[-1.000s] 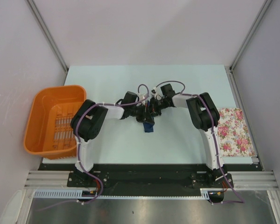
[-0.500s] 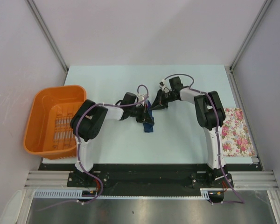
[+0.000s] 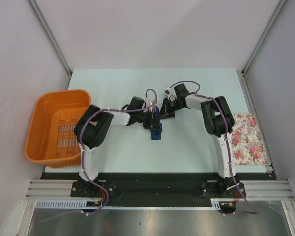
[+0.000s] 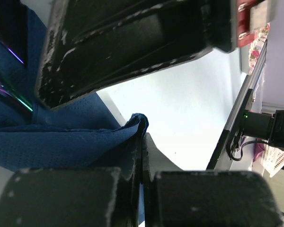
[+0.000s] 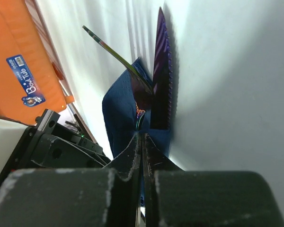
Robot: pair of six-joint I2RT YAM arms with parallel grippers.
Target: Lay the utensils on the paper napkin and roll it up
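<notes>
Pink-flowered cloth (image 3: 247, 137) lies at the near right of the pale tabletop (image 3: 187, 147), and an orange plastic basket (image 3: 38, 112) sits off its left edge. Farther in, about mid-tabletop, the paper napkin (image 3: 156, 131) is bunched into a small navy bundle between both arms. The left hand (image 3: 152, 121) reaches in from the left, its fingers pressed together on a fold of the napkin. Just beyond, the right hand (image 3: 163, 114) comes in from the right, its fingers likewise closed, at the napkin's middle. The purple utensils (image 5: 162, 71) lie on the bundle, one with its broad side showing against the blue paper, a thinner one (image 5: 114, 51) slanting out of its top.
</notes>
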